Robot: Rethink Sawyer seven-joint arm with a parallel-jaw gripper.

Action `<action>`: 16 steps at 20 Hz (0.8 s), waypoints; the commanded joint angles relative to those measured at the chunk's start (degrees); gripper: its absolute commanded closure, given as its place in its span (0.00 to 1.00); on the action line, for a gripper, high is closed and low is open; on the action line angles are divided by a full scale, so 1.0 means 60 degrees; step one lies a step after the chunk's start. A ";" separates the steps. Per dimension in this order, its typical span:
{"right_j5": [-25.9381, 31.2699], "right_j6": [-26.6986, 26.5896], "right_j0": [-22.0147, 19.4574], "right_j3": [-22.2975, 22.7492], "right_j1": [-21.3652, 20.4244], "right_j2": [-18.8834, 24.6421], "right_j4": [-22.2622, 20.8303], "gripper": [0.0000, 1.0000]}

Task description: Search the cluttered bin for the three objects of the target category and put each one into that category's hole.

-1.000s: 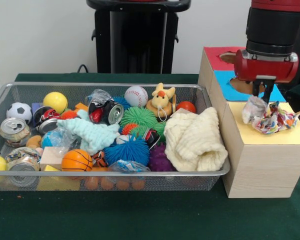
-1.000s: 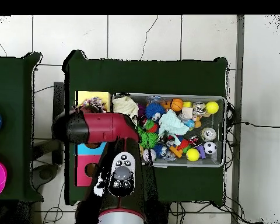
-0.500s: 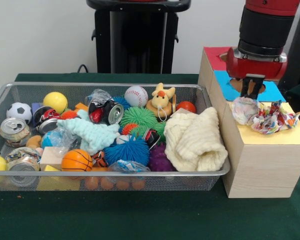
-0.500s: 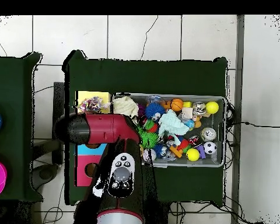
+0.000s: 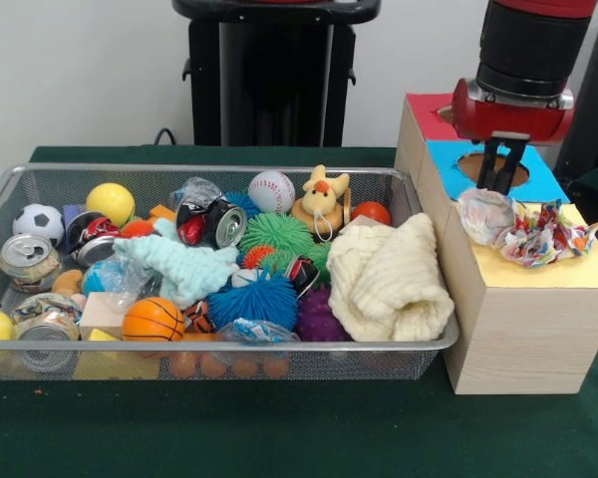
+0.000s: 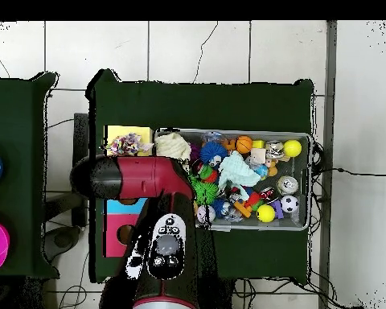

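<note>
We find two crumpled wrappers resting on the box, the gripper empty and parted above them, and the bin full.

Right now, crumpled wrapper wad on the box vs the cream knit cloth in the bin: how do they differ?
The crumpled wrapper wad lies on the yellow box top; the cream knit cloth lies in the wire bin. The wad is multicoloured and crinkled; the cloth is plain cream and ribbed. The wad is much smaller than the cloth. Both lie loose, ungripped.
</note>
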 commanded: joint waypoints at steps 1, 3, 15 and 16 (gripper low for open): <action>0.1915 0.0971 -0.0023 -0.0390 -0.0543 0.0216 -0.0054 1.00; 0.2167 0.0845 -0.0057 -0.0694 -0.0644 0.0200 -0.0148 1.00; 0.0761 0.0435 -0.0152 -0.1336 -0.0623 0.0346 -0.0673 1.00; 0.0644 0.0448 -0.0139 -0.1383 -0.0607 0.0299 -0.0733 1.00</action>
